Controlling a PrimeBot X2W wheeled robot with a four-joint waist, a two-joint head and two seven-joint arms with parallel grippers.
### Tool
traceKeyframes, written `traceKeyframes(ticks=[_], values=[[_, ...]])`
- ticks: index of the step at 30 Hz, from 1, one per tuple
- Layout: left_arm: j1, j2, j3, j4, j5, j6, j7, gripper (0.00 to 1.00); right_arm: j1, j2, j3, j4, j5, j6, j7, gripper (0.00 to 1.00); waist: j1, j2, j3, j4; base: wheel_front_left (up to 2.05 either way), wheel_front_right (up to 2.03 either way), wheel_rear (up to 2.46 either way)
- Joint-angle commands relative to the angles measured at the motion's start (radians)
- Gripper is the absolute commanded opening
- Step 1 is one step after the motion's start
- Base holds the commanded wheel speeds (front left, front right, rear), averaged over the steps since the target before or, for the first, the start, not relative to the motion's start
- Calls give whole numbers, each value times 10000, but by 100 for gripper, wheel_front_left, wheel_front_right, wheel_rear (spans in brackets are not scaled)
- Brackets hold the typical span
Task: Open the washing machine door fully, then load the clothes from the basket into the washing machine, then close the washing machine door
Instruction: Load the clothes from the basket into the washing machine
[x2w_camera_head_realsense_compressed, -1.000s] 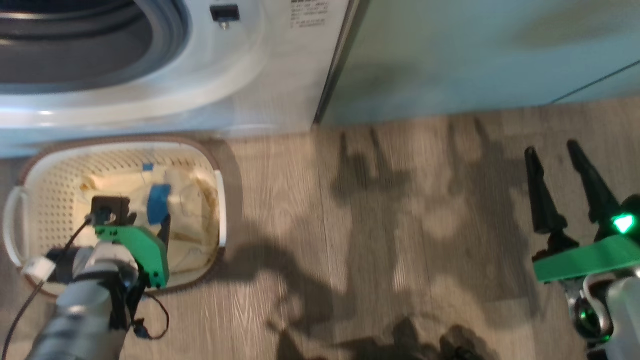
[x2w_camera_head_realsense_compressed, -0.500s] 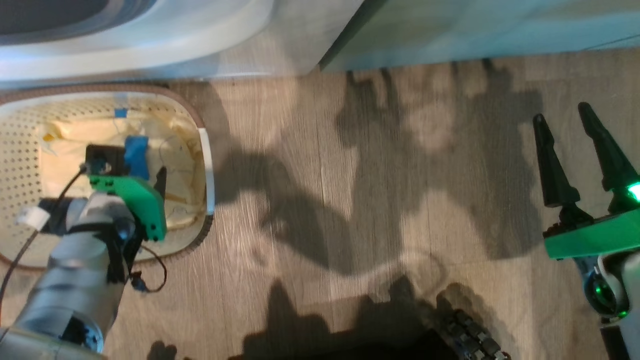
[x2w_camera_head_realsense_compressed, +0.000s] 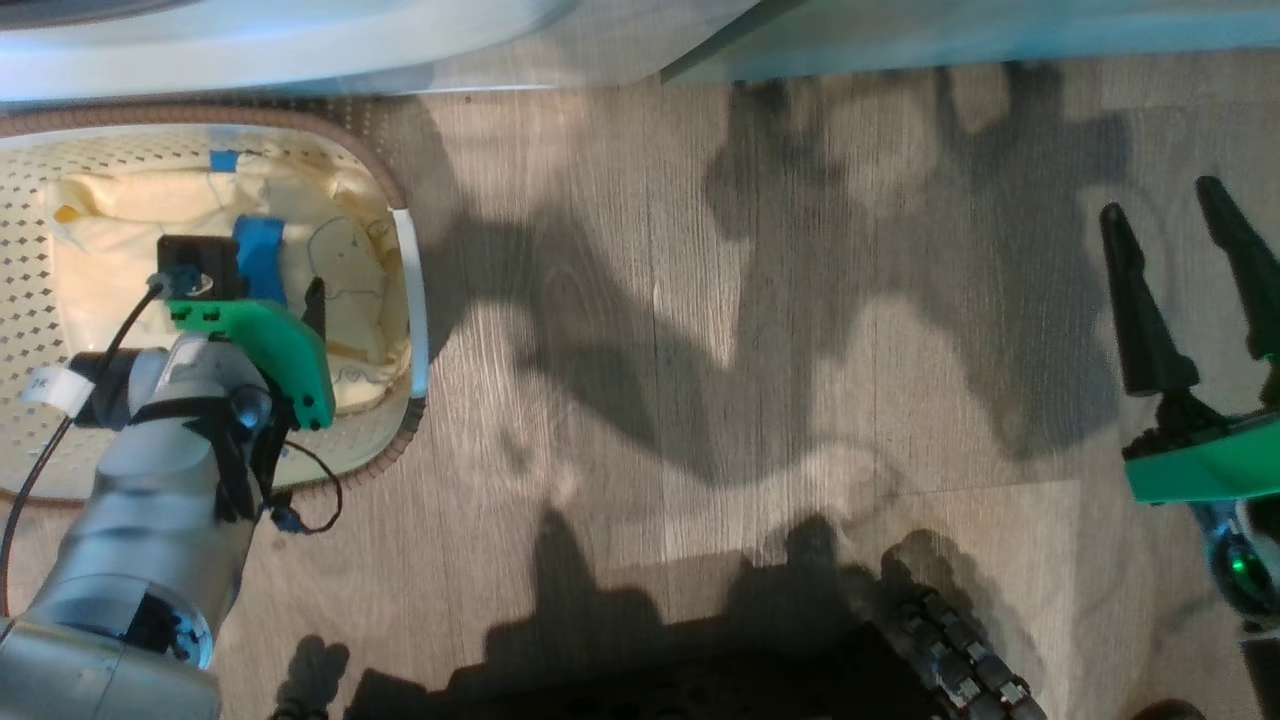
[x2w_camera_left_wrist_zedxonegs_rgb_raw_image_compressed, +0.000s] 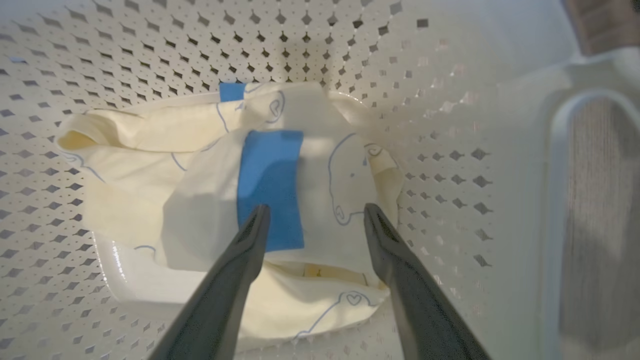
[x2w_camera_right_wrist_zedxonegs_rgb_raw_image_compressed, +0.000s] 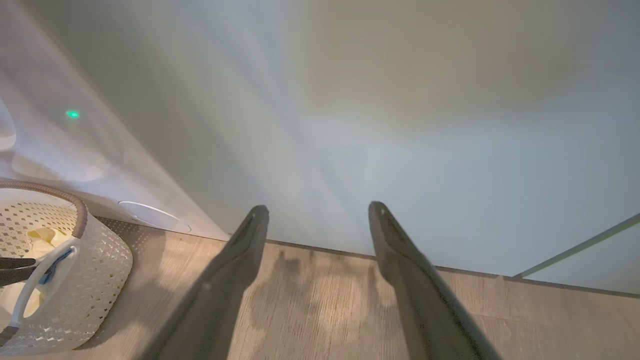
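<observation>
Left jaws stand wide apart with nothing between them; I see both dark fingers (x2w_camera_left_wrist_zedxonegs_rgb_raw_image_compressed: 252, 235) pointing down into the basket (x2w_camera_left_wrist_zedxonegs_rgb_raw_image_compressed: 350, 50), tips close over the clothes (x2w_camera_left_wrist_zedxonegs_rgb_raw_image_compressed: 200, 200), contact or not I cannot tell. One tip sits over the blue patch (x2w_camera_left_wrist_zedxonegs_rgb_raw_image_compressed: 270, 180), the other beside a bear outline on the pale yellow fabric. Clothes lie crumpled on the bottom of the basket, all inside its perforated walls.

Right jaws equally wide, holding nothing; those fingers (x2w_camera_right_wrist_zedxonegs_rgb_raw_image_compressed: 395, 250) hang over the bare wooden floor (x2w_camera_head_realsense_compressed: 640, 330), well apart from the basket, aimed towards the pale green cabinet (x2w_camera_right_wrist_zedxonegs_rgb_raw_image_compressed: 400, 100).

Head view: basket stands on the wooden floor at far left, just in front of the washing machine (x2w_camera_head_realsense_compressed: 250, 40), whose white lower edge runs along the top. I note the left arm (x2w_camera_head_realsense_compressed: 150, 540) reaching in over the basket's brown rim
</observation>
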Motion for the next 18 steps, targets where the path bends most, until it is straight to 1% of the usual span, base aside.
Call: traceKeyframes(ticks=[1, 8, 13, 18], values=[[107, 316, 239, 15, -45, 98, -60, 100, 165, -326, 35, -276, -89, 2, -65, 100, -1, 0, 47, -4, 0, 0, 0], [-7, 374, 485, 21, -346, 576, -39, 100, 193, -511, -83, -328, -119, 2, -65, 100, -1, 0, 182, 27, 0, 0, 0], [-76, 313, 504, 23, -459, 672, 135, 100, 224, -650, -112, -356, -145, 2, -65, 100, -1, 0, 251, 86, 0, 0, 0], [-212, 231, 489, 24, -548, 619, 196, 100, 264, -869, -156, -425, -205, 2, -65, 100, -1, 0, 370, 170, 0, 0, 0]])
